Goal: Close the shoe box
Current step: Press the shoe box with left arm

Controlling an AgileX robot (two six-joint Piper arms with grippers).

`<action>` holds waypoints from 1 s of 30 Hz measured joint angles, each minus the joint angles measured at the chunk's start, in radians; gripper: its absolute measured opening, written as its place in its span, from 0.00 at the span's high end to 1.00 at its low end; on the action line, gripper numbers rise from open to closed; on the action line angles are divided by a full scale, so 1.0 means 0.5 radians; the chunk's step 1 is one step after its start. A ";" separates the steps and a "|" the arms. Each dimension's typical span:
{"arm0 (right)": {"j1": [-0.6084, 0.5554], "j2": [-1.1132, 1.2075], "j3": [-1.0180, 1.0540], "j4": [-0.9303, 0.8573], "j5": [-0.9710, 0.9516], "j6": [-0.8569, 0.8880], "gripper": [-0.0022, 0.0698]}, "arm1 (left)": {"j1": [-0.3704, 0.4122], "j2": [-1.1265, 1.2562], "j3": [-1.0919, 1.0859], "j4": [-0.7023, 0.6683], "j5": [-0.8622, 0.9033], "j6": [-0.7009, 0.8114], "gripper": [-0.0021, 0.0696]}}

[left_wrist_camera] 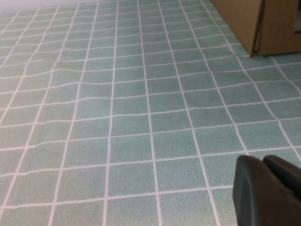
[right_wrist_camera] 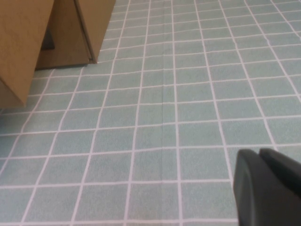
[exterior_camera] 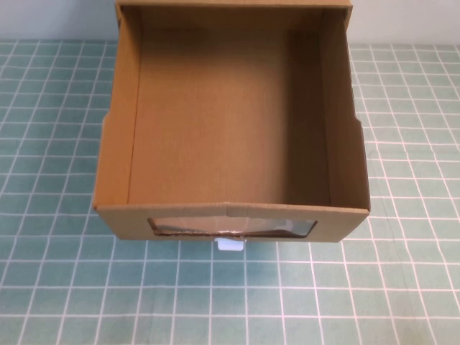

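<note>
High view: box [exterior_camera: 230, 115] drawer pulled out w/ tab [exterior_camera: 231, 244] facing robot, ready for a push. Left hand [left_wrist_camera: 268, 190] and right hand [right_wrist_camera: 268, 188] hover over bench [exterior_camera: 402, 287], both pressed together.

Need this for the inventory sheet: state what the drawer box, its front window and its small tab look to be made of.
Shoe box: matte brown corrugated cardboard, faintly ribbed. Window: apparently clear glossy plastic, showing glare. Tab: white, probably plastic. Left gripper and right gripper hover above the mat.

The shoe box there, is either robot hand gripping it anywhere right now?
No. The shoe box sits pulled open with nothing touching it. The left gripper and right gripper each hang over bare green mat, off to the sides, holding nothing.
</note>
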 joint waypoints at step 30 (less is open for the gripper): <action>0.000 0.000 0.000 0.000 0.000 0.000 0.99 | 0.000 0.000 0.000 -0.749 -0.680 -0.512 0.98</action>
